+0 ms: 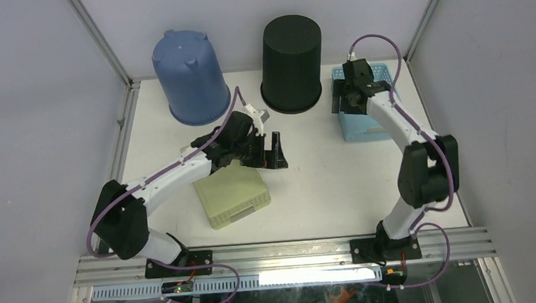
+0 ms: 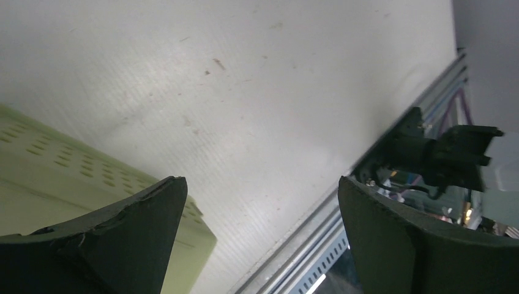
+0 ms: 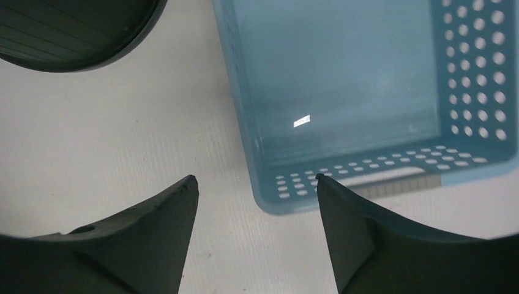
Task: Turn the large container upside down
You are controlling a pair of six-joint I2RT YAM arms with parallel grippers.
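Crate [image 1: 232,194], pale green, looks light and stiff plastic; I'd pinch one side wall. Left gripper [image 2: 260,184] and right gripper [image 3: 256,177] both spread, empty.

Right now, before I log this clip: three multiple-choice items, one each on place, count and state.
1. The right gripper hovers over: A the light blue basket's corner; B the black bucket; C the green basket.
2. Containers on the table: A two; B four; C six.
3. The left gripper is: A open, empty; B shut on a bucket; C shut on a cable.
Answers: 1A, that corner lies between its fingers. 2B, blue bucket, black bucket, both baskets. 3A, bare table shows between its spread fingers.
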